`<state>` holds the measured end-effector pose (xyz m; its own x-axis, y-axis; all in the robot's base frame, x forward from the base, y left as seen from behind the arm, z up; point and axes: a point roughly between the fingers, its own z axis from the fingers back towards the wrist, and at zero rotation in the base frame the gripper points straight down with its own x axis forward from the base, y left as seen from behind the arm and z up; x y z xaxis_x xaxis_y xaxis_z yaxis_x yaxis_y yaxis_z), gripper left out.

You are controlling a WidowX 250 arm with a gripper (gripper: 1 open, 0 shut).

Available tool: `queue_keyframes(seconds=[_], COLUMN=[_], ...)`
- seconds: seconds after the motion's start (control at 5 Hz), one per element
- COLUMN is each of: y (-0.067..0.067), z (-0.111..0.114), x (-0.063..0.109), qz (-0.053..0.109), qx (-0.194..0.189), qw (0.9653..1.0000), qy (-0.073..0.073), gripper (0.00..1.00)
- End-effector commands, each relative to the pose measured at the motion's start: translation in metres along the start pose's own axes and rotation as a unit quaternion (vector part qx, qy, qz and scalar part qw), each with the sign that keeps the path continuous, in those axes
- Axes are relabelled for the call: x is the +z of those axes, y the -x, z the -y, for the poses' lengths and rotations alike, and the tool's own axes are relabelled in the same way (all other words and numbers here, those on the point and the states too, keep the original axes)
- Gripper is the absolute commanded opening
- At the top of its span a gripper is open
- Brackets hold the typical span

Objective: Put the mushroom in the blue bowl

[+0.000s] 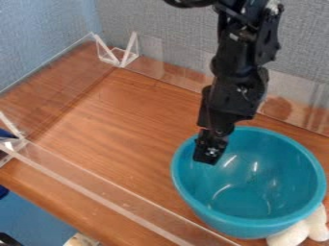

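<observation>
1. The gripper is pointing down over the near-left rim of the blue bowl, its tip dipping just inside; its jaws are standing wide open, though the fingers are showing only as a dark, blurry block.
2. Nothing is showing between the jaws.
3. The arm's upper part is running out of the top edge of the picture.
4. The mushroom is lying outside the bowl at its lower right, pale and partly cut off by the frame corner.
5. The bowl is sitting on the wooden table.
</observation>
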<state>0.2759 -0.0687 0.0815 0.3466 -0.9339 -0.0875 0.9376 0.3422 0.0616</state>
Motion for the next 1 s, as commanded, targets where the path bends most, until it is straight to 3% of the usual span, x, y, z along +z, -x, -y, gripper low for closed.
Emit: queue_keyframes(seconds=[0.0,0.4,0.6,0.8], y=[-0.008,-0.006,-0.017,-0.028], z=[0.003,0.0,0.006,0.014], x=[-0.001,-0.005,-0.014,-0.022], qz=[0.006,0.005,0.003,0.0], qx=[-0.003,-0.013,-0.001,0.007], qw=[0.9999,0.9999,1.0,1.0], qy=[-0.009,-0.008,-0.007,-0.005], gripper=[1.0,1.0,1.0,0.0])
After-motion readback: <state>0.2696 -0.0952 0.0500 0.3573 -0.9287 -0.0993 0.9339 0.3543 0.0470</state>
